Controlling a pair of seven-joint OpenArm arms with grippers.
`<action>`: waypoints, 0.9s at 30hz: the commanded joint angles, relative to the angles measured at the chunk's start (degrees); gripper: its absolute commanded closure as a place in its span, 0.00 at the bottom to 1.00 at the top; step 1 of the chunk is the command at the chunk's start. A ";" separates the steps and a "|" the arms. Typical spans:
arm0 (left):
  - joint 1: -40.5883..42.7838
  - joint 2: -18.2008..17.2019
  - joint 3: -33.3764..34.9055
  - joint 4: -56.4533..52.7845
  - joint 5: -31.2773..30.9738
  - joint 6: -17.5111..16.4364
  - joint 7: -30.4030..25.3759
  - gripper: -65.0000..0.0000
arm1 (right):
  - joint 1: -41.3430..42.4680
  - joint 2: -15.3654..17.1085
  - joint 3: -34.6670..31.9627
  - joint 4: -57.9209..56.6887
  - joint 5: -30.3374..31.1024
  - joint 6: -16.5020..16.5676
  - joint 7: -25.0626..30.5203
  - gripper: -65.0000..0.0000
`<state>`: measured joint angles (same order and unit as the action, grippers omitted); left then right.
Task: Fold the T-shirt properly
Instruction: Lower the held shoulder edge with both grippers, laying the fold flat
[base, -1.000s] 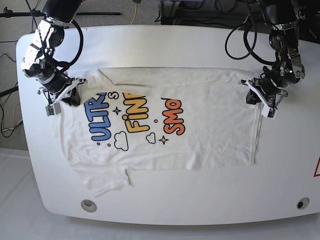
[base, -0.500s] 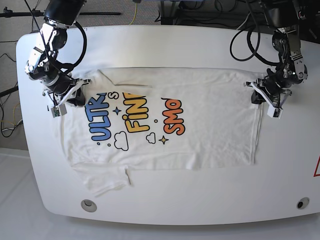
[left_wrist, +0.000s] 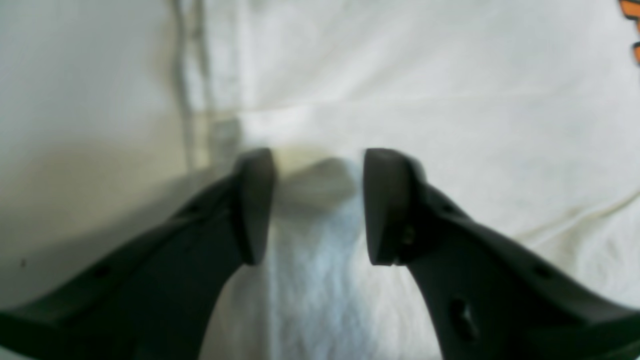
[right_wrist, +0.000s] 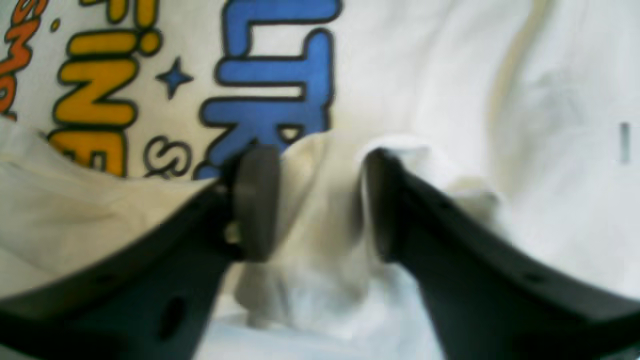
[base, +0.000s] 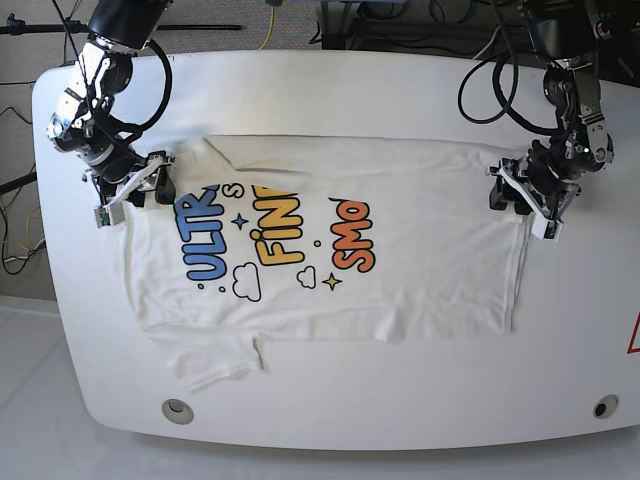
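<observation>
1. The T-shirt (base: 400, 260) lies spread out, print side up, across the middle of the white table (base: 330, 90), with its far edge folded over toward the print.
2. The printed words read sideways in the base view: blue on the left, yellow in the middle, orange toward the right.
3. One sleeve (base: 210, 362) sticks out at the near left corner of the shirt, rumpled on the table.
4. The right gripper (right_wrist: 320, 200) sits at the shirt's far left corner, beside the blue lettering (right_wrist: 275, 75).
5. Its jaws stand apart, with a raised fold of white cloth between them; the cloth looks loose rather than pinched.
6. The left gripper (left_wrist: 317, 205) is at the shirt's far right corner, over plain white fabric near the hem.
7. Its jaws are also parted, a clear gap between the pads, and cloth lies flat below them; it grips nothing.
</observation>
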<state>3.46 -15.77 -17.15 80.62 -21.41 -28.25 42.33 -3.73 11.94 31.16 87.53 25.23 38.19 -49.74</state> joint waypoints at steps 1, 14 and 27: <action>-0.74 -1.03 -0.54 1.10 0.10 0.24 -0.96 0.49 | 0.78 0.99 0.45 1.02 0.74 -0.17 1.10 0.40; -0.84 -1.93 -1.78 10.77 0.90 0.15 -1.91 0.47 | 1.41 1.56 2.05 5.53 0.69 -1.37 0.12 0.24; 0.54 -1.83 1.45 15.14 0.72 1.90 -3.08 1.00 | 0.30 3.29 1.97 13.93 -5.15 -1.61 4.63 0.70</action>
<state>4.03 -17.12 -15.79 96.40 -20.16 -26.48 40.18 -3.75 14.46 32.95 102.56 20.21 36.01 -46.72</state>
